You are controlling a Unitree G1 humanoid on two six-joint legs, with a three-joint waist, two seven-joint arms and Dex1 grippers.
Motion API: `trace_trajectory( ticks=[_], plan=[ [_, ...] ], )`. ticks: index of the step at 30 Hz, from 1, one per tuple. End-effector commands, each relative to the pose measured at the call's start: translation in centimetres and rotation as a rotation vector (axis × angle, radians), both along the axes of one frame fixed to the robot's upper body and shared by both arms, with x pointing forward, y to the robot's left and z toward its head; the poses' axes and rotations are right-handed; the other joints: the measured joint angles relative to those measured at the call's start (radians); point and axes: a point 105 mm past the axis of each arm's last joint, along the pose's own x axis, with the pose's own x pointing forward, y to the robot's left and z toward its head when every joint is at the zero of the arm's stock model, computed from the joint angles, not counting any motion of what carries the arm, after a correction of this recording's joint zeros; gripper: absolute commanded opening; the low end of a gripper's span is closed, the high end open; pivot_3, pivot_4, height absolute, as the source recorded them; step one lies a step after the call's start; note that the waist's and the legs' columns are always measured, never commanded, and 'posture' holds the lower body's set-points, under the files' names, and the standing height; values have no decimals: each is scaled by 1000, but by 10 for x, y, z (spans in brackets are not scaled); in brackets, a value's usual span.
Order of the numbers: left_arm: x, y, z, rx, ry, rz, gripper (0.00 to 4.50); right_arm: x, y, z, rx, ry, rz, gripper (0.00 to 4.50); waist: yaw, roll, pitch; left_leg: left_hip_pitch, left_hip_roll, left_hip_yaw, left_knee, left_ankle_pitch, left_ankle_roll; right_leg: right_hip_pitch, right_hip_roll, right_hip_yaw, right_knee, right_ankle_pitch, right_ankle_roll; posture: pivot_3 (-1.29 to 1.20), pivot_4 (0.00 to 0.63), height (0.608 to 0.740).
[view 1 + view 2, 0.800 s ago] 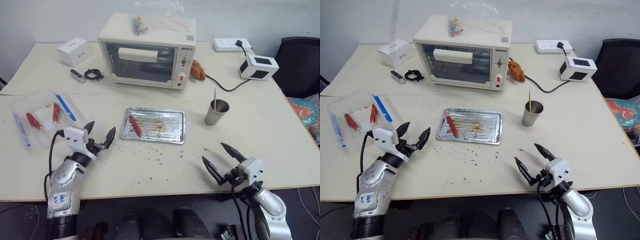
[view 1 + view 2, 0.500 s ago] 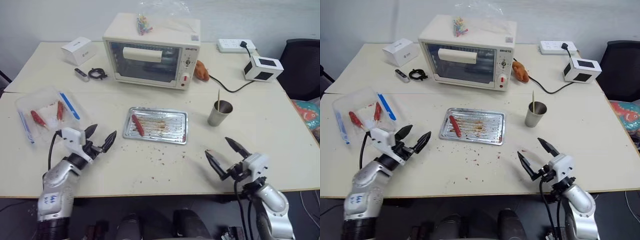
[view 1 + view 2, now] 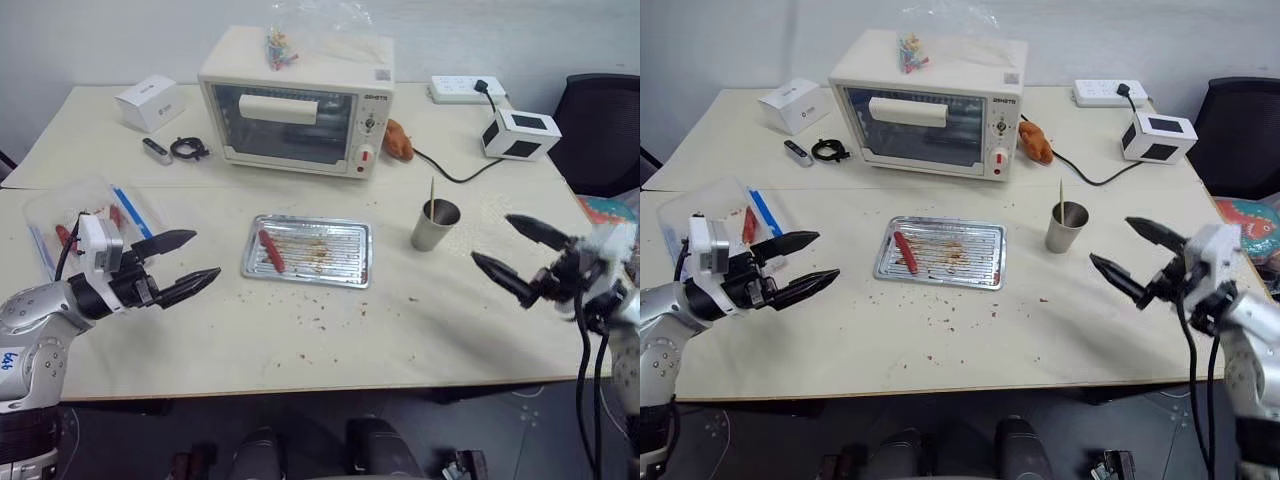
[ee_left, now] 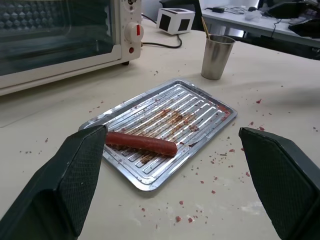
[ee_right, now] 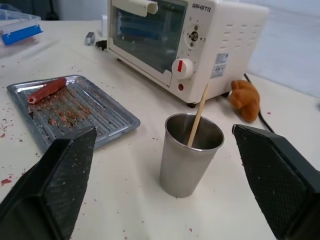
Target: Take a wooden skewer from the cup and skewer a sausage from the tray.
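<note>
Both claws, the left gripper (image 3: pixel 180 260) at left and the right gripper (image 3: pixel 515 255) at right, hang spread wide, holding nothing. At centre, the sausage (image 3: pixel 271 250) lies on the tray (image 3: pixel 335 255); right of it, the wooden skewer (image 3: pixel 431 198) stands in the cup (image 3: pixel 434 226).

A: What stands around the tray (image 3: pixel 340 270)?

B: The toaster oven (image 3: pixel 300 105) blocks its far side, and the cup (image 3: pixel 434 226) stands to its right with the wooden skewer (image 5: pixel 197 116) sticking up.

A: And nearer?

B: The near tabltop (image 3: pixel 330 345) holds only crumbs. The left hand (image 3: pixel 178 262) and right hand (image 3: pixel 520 258), fingers spread, hang well apart from the tray, either side.

A: The tray's left?

B: A clear plastic container (image 3: pixel 60 215), past the left hand.
</note>
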Motion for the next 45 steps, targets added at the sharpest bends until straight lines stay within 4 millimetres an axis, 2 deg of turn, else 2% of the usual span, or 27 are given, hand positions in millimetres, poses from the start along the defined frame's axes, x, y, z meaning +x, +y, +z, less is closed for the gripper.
trace_trajectory(
  ticks=[1, 4, 11, 14, 19, 25, 26, 31, 34, 36, 39, 42, 45],
  plan=[
    [-6, -12, 6, -35, 1, -63, 4462, 23, 6, 10, -51, 109, 32, 4500, -1, 0, 0, 0, 0, 0, 0, 0, 0, 0, 0, 1, 0, 0, 0, 0, 150, 740],
    [-10, -21, 2, -50, 19, -93, 4462, 52, 12, 18, -93, 167, 26, 4500, -2, 0, 0, -1, 1, 1, 0, 0, 0, -2, -1, 1, 0, 0, 0, 0, 150, 740],
    [-10, -29, 3, -65, -14, -78, 4462, 98, 28, 32, -103, 184, -28, 4500, -2, 1, 0, -3, 0, 2, 1, 0, 0, -3, -1, 1, 0, 0, 0, 0, 150, 740],
    [-12, -33, 6, -71, -39, -83, 4500, 107, 39, 33, -97, 187, -6, 3908, -1, 1, 0, -3, 0, 2, 1, 0, 0, -3, -1, 1, 0, 0, 0, 0, 150, 740],
    [-20, -49, 14, -53, -102, -161, 4500, 109, 51, 28, -98, 208, 46, 2255, -2, 1, 0, -4, 1, 2, 1, 0, 0, -3, -1, 1, 1, 0, 0, 0, 150, 740],
    [-23, -62, 22, -76, -124, -232, 4500, 109, 45, 37, -98, 180, 35, 192, -3, 1, 0, -4, 0, 2, 1, 0, 0, -3, -1, 1, 1, 0, 0, 0, 150, 740],
    [-22, -63, 23, -81, -125, -234, 4500, 109, 43, 40, -96, 173, 34, 62, -4, 1, 0, -4, 0, 2, 1, 0, 0, -3, -1, 1, 1, 0, 0, 0, 150, 740],
    [-15, -58, 25, -108, -124, -212, 4500, 95, 37, 75, -69, 112, 93, 62, -5, 2, 1, -4, 1, 2, 1, 0, 0, -4, 0, 1, 1, 0, 0, 0, 150, 740],
    [-14, -56, 25, -120, -123, -209, 4500, 78, 32, 98, -65, 93, 153, 62, -3, 2, 1, -4, 1, 2, 1, 0, 0, -4, 0, 1, 1, 0, 0, 0, 150, 740],
    [-15, -57, 27, -142, -129, -223, 4500, 63, 34, 121, -26, 69, 226, 62, -3, 2, 1, -4, 1, 2, 1, 0, 0, -4, 0, 1, 1, 0, 0, 0, 150, 740],
    [-17, -65, 27, -182, -99, -268, 4500, 44, 46, 151, 93, 33, 335, 62, -5, 2, 1, -4, 1, 2, 1, 0, 0, -4, -1, 1, 1, 0, 0, 0, 150, 740],
    [-14, -78, 31, -222, -117, -299, 4500, 32, 69, 175, 327, -24, 463, 62, -5, 2, 1, -4, 1, 1, 1, 0, 0, -3, 0, 1, 1, 0, 0, 0, 150, 740],
    [-6, -88, 38, -276, -183, -281, 4500, 30, 86, 175, 517, -49, 522, 62, -4, 2, 1, -3, 1, 1, 1, 0, 0, -3, 0, 1, 2, 0, 0, 0, 150, 740]
  ],
)
